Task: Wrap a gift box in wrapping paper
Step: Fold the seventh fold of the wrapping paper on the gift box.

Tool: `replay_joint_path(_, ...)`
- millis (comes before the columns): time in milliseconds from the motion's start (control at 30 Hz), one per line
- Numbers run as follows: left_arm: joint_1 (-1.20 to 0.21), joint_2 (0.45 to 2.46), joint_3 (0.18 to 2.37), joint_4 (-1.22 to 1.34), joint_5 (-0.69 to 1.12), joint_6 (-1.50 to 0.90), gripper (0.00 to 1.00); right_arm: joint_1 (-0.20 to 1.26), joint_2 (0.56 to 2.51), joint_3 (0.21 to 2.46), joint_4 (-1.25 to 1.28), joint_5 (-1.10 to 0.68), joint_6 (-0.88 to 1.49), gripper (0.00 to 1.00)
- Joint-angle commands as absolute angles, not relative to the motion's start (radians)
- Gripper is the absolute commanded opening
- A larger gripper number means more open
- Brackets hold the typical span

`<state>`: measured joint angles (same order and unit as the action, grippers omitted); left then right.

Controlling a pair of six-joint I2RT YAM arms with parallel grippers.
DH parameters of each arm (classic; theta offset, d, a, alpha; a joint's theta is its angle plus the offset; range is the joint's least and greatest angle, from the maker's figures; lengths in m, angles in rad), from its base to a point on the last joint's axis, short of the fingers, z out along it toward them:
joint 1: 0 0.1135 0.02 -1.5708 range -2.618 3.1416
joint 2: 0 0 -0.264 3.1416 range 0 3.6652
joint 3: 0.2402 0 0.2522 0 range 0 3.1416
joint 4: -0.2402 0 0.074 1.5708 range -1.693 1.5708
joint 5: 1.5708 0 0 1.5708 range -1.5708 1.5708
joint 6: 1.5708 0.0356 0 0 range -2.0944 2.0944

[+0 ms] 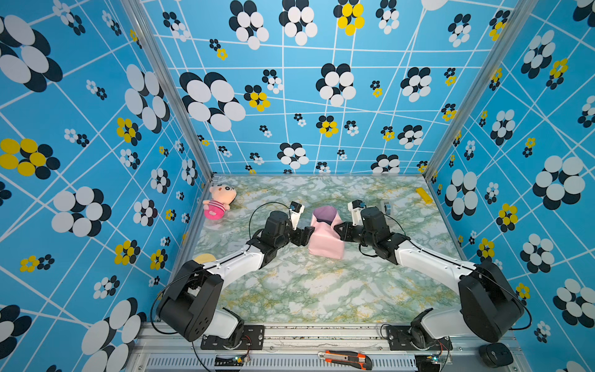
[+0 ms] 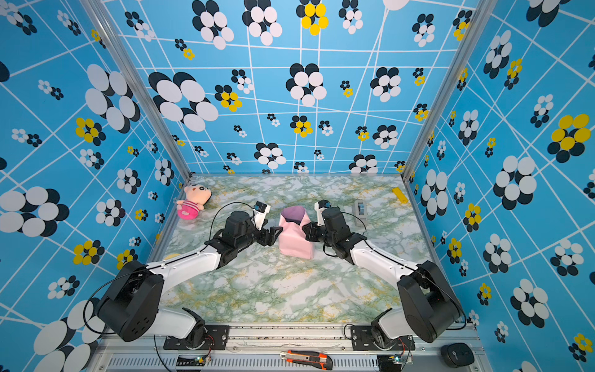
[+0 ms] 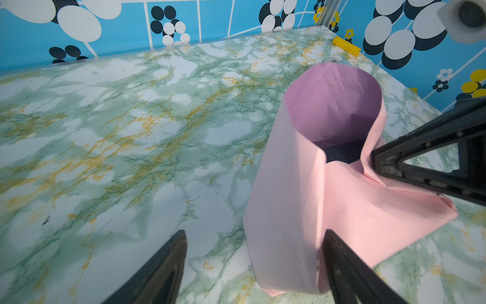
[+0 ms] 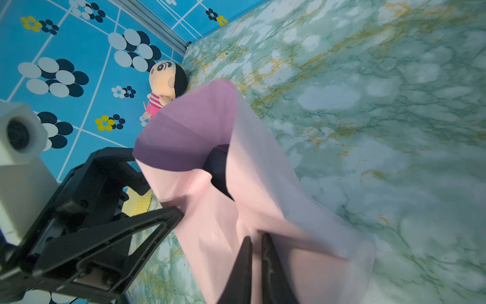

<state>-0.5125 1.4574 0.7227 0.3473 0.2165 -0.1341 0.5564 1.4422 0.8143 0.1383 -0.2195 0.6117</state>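
In both top views, at frame centre on the marble-print table (image 1: 289, 290): one sheet of wrapping paper (image 1: 325, 240), pale pink outside and lilac inside, rolled into a creased tube with its lilac mouth at the upper end. Just left of it, the left gripper (image 1: 306, 235), jaws apart, close beside the pink wall. Just right of it, the right gripper (image 1: 338, 229), tips pressed into the paper. At the table's upper left, one plush doll (image 1: 219, 201) in pink stripes; at its upper right, one yellow block (image 1: 424, 195); on the bottom rail, one orange utility knife (image 1: 346, 359). In the left wrist view, bottom of frame: left gripper (image 3: 255, 265) spread wide, one finger overlapping the tube's near end, contact unclear. Inside the lilac mouth, right of centre, one matte black gift box (image 3: 339, 155), mostly hidden. In the right wrist view, bottom centre: right gripper (image 4: 257, 252) nearly together, pinching a pink pleat. At frame centre, a dark corner of the gift box (image 4: 218, 171) within the tube.
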Motion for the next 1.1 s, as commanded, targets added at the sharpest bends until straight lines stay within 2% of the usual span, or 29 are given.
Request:
replay_joint_path(0,-0.517,1.5,0.751,0.388,0.264,-0.158,0.73,0.557,1.474,0.786,0.01,-0.238,0.615,0.13)
replay_joint_path(33,-0.518,1.512,0.754,0.4,0.264,-0.164,0.69,0.556,1.473,0.788,0.012,-0.238,0.615,0.13)
replay_joint_path(200,-0.521,1.552,0.757,0.431,0.26,-0.187,0.64,0.555,1.466,0.784,0.02,-0.227,0.615,0.13)
replay_joint_path(267,-0.53,1.554,0.749,0.45,0.251,-0.172,0.52,0.555,1.463,0.784,0.014,-0.219,0.615,0.12)
replay_joint_path(333,-0.54,1.552,0.739,0.464,0.233,-0.158,0.31,0.555,1.454,0.782,0.011,-0.202,0.612,0.13)
replay_joint_path(600,-0.606,1.533,0.71,0.482,0.185,-0.026,0.08,0.554,1.459,0.786,0.009,-0.195,0.611,0.13)
replay_joint_path(667,-0.62,1.527,0.706,0.485,0.151,-0.006,0.07,0.553,1.461,0.783,0.012,-0.195,0.612,0.13)
replay_joint_path(700,-0.62,1.525,0.708,0.487,0.139,-0.011,0.11,0.554,1.463,0.784,0.012,-0.197,0.612,0.12)
replay_joint_path(733,-0.62,1.523,0.711,0.485,0.119,-0.022,0.21,0.554,1.462,0.785,0.011,-0.198,0.612,0.12)
replay_joint_path(800,-0.614,1.52,0.717,0.49,0.106,-0.041,0.25,0.553,1.46,0.785,0.01,-0.199,0.612,0.12)
replay_joint_path(900,-0.598,1.517,0.724,0.503,0.112,-0.092,0.18,0.553,1.456,0.784,0.007,-0.196,0.609,0.12)
replay_joint_path(967,-0.594,1.513,0.726,0.515,0.103,-0.109,0.01,0.553,1.456,0.781,0.007,-0.198,0.609,0.12)
replay_joint_path(1067,-0.591,1.506,0.727,0.522,0.052,-0.133,0.0,0.553,1.454,0.778,0.007,-0.198,0.608,0.12)
